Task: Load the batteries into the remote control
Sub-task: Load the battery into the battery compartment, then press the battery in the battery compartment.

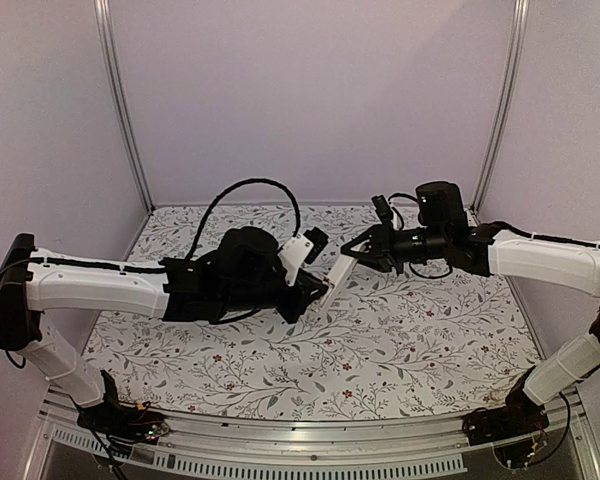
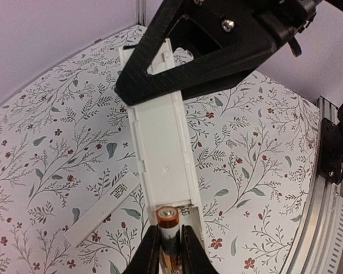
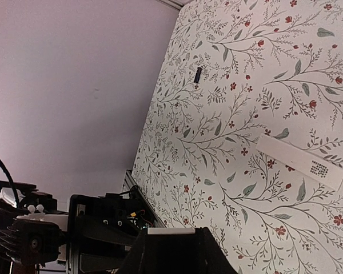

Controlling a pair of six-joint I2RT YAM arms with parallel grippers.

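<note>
The right claw [image 1: 350,258] is closed on the remote control [image 2: 163,154]. It pinches the long white bar at one end and holds it up in the air over the middle of the surface [image 2: 263,160]. The back of the remote faces up and is open, so you can see the long white slot inside. The slot looks bare for most of its length.

The left claw [image 2: 170,245] holds the gold battery [image 2: 168,220]. Its two black fingers [image 2: 151,254] sit tight on both sides of the battery. The shiny tip of the battery points into the near end of the slot. It is right at the slot's mouth, with only the tip inside.

The cover [image 2: 103,214] is a thin flat white strip with a small dark patch of dots. It lies flat on the surface, just beside the remote and below it.

The black battery [image 3: 198,75] lies by itself on the surface. It is well apart from both claws and close to an edge by a wall. I cannot tell which edge.
</note>
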